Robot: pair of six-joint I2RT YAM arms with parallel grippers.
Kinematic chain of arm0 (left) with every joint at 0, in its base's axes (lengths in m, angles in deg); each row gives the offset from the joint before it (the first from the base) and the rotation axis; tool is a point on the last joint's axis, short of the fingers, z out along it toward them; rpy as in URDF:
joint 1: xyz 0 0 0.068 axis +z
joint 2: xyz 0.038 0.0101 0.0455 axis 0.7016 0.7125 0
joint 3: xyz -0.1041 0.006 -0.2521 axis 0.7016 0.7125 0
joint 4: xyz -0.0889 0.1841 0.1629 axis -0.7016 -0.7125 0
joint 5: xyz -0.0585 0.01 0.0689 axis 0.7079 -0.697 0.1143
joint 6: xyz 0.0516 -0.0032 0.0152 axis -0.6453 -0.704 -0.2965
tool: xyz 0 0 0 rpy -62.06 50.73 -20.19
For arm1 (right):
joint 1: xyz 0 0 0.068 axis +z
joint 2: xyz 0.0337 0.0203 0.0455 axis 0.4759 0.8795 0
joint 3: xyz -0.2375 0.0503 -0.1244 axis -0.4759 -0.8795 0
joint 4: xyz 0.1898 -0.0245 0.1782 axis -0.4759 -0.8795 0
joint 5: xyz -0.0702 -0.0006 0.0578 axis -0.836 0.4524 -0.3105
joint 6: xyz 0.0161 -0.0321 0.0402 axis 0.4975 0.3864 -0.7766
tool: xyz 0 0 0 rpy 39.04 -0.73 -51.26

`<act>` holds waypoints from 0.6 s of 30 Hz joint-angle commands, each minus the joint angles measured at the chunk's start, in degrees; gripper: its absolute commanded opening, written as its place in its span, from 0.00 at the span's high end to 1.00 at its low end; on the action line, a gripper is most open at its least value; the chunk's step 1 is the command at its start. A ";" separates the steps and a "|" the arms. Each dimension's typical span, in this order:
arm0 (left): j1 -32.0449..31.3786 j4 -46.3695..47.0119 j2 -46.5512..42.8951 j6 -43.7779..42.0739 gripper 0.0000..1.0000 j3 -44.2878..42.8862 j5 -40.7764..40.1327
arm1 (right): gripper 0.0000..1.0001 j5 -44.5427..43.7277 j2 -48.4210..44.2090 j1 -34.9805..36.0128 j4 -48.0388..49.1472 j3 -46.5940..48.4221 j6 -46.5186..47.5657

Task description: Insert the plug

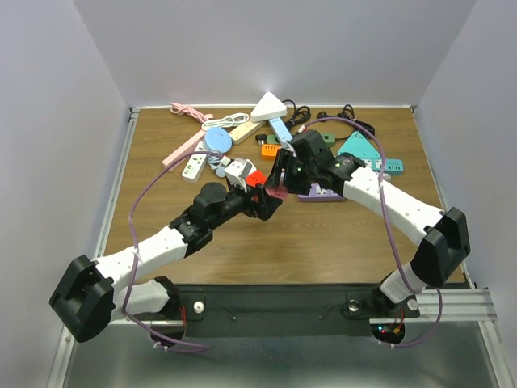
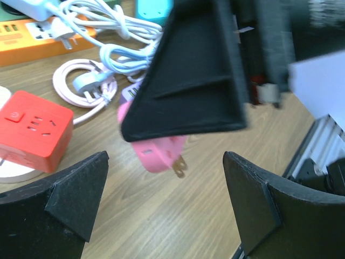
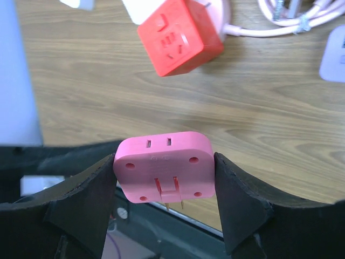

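The right gripper (image 3: 164,171) is pinching the pink plug (image 3: 161,164), one black finger pressed on each of its short sides, so the rounded face with two slots at its top edge looks straight at the wrist camera and the metal prongs poke out at six o'clock. In the top view the plug sits near the middle of the wooden table (image 1: 339,242), where the two arms meet. The left gripper (image 2: 164,162) is spread wide and holds nothing; from its own camera the plug hangs between its two fingers without touching either, half covered by a right finger, prongs pointing to about five o'clock over bare wood. The red cube socket (image 3: 180,35) stands on the table at twelve o'clock from the plug in the right wrist view, well apart from it. Beyond it, toward one o'clock, lies a coiled pale pink cable (image 2: 81,86), with an orange power strip (image 2: 32,38) further back in the left wrist view
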 commanded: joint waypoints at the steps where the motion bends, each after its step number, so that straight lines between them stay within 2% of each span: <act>1: 0.09 3.39 0.12 2.97 0.01 -2.74 -5.50 | 1.00 3.44 -3.62 0.25 4.24 -0.43 -1.77; 10: 0.09 7.16 0.56 4.30 0.02 -2.74 -7.88 | 1.00 7.05 -4.68 0.16 5.90 -3.15 -2.29; 13: 0.09 8.13 2.06 4.38 0.16 -3.26 -6.21 | 1.00 7.66 -4.77 0.16 6.43 -3.94 -2.73; 15: 0.00 9.62 3.37 4.47 0.40 -3.44 -4.10 | 1.00 7.93 -5.21 0.16 7.22 -4.56 -3.26; 18: -0.09 10.06 4.34 4.73 0.44 -3.53 -1.99 | 0.99 6.61 -5.91 0.16 7.58 -4.56 -3.70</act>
